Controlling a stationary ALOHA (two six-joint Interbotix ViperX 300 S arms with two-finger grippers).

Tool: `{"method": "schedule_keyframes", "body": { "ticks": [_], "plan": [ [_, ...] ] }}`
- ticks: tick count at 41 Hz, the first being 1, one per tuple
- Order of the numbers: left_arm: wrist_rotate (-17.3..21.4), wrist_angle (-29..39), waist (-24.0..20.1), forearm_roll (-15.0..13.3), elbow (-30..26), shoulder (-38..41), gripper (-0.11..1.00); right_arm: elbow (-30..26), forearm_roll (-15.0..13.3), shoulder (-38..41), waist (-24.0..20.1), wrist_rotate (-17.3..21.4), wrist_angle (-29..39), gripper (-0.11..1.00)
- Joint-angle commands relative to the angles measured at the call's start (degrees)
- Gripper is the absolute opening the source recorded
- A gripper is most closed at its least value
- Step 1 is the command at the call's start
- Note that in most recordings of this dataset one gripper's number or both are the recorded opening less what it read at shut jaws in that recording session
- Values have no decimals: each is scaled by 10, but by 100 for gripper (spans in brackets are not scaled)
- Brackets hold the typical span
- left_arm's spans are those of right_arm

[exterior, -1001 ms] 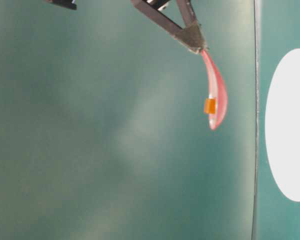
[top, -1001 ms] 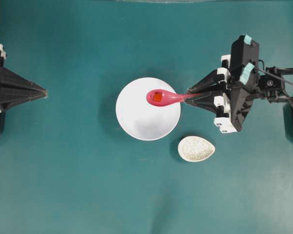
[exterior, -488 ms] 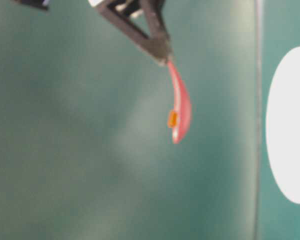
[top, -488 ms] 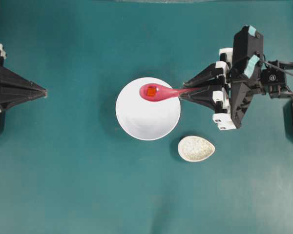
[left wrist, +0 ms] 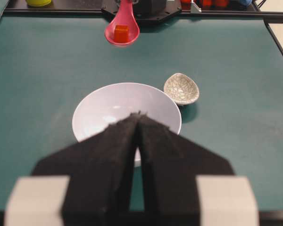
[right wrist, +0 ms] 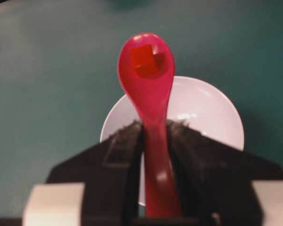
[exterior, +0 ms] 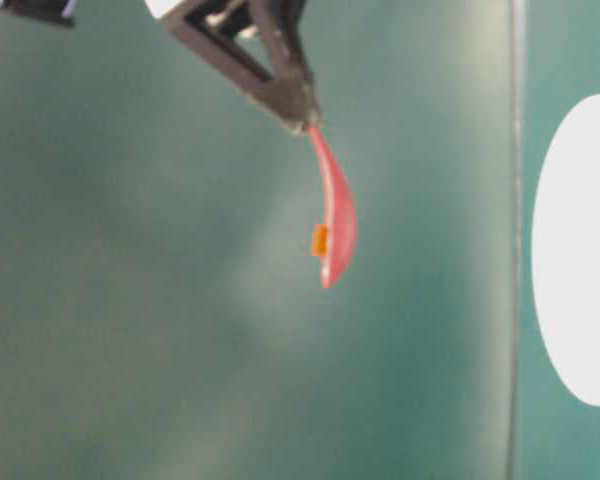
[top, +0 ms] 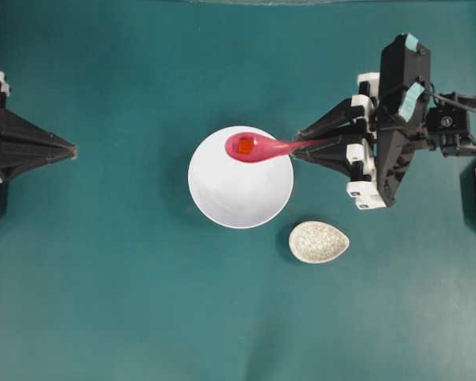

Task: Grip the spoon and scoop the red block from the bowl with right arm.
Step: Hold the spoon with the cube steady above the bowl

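Note:
My right gripper [top: 298,150] is shut on the handle of the pink-red spoon [top: 258,148] and holds it in the air above the white bowl [top: 240,190]. The tiny red block [top: 244,146] lies in the spoon's scoop. The right wrist view shows the spoon [right wrist: 148,89], the block [right wrist: 142,57] in its scoop, the gripper [right wrist: 154,126] and the bowl [right wrist: 203,113] below. The table-level view shows the spoon [exterior: 335,215] lifted with the block [exterior: 320,240] in it. My left gripper [top: 73,150] is shut and empty at the far left, well away from the bowl.
A small speckled cream oval dish [top: 319,241] sits on the teal table just right of and below the bowl. It also shows in the left wrist view [left wrist: 181,89], beside the bowl [left wrist: 99,110]. Coloured items line the table's far edge there.
The right gripper has lifted the spoon with the block in it higher and drawn it towards the bowl's upper rim. The left arm has not moved.

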State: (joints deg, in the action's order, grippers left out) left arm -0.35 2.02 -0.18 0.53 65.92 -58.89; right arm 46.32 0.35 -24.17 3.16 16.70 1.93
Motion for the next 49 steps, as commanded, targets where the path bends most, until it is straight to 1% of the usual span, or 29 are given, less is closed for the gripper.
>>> {"method": "schedule_keyframes", "body": {
  "ticks": [1,49],
  "plan": [
    [-1,-5,0,2,-14,4,1,-15,-3,-11,0,2,-3,25],
    [-4,-4,0,2,-12,8,1,-16,-1,-11,-1,4,4,25]
  ]
}}
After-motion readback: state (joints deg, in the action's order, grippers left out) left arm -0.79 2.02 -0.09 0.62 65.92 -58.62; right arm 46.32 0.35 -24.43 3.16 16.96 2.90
